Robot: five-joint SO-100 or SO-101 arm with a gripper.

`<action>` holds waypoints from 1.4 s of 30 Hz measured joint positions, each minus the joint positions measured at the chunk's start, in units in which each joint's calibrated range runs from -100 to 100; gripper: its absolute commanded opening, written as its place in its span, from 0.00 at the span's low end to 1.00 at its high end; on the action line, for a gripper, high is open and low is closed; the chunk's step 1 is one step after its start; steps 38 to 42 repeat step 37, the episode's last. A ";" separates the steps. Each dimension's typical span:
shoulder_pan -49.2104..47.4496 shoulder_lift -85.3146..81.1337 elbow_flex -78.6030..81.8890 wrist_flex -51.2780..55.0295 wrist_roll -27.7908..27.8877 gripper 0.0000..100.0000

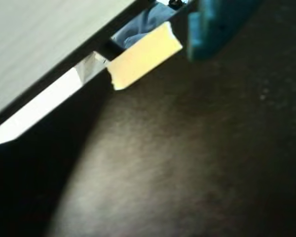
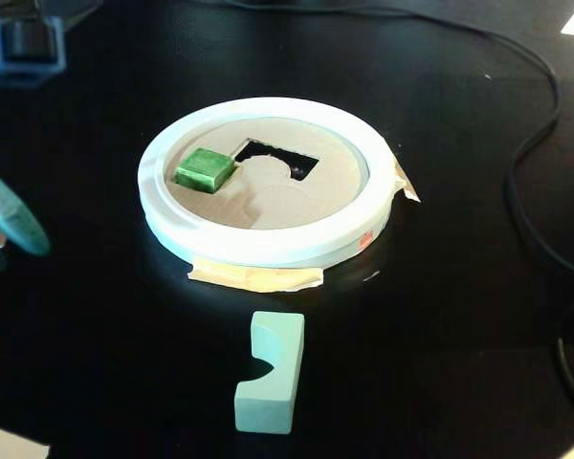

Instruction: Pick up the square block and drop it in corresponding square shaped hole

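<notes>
In the fixed view the square block (image 2: pixel 205 169), a glossy green cube, rests on the left part of the tan cardboard disc (image 2: pixel 297 201) inside the white rim (image 2: pixel 268 244). It stands proud of the disc. The square shaped hole is hidden; I cannot tell whether the cube sits in it. Right of the cube is the larger dark cutout with a rounded bite (image 2: pixel 277 158). My teal gripper (image 2: pixel 14 256) hangs at the left edge, well clear of the rim, open and empty. The wrist view shows only one teal finger (image 1: pixel 212 29) over the dark table.
A pale mint block with a semicircular notch (image 2: pixel 268 373) lies in front of the ring. Yellow tape (image 2: pixel 258 277) holds the ring to the black table. A black cable (image 2: pixel 526 163) runs along the right side. The wrist view shows the table edge and a tape piece (image 1: pixel 143 57).
</notes>
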 measured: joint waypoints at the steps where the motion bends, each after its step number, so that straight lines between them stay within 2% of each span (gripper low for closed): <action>1: -0.20 0.36 0.00 0.00 0.00 0.84; 20: -0.10 -0.36 11.71 -1.07 0.05 0.83; 42: -0.20 -0.36 11.81 -1.07 0.00 0.83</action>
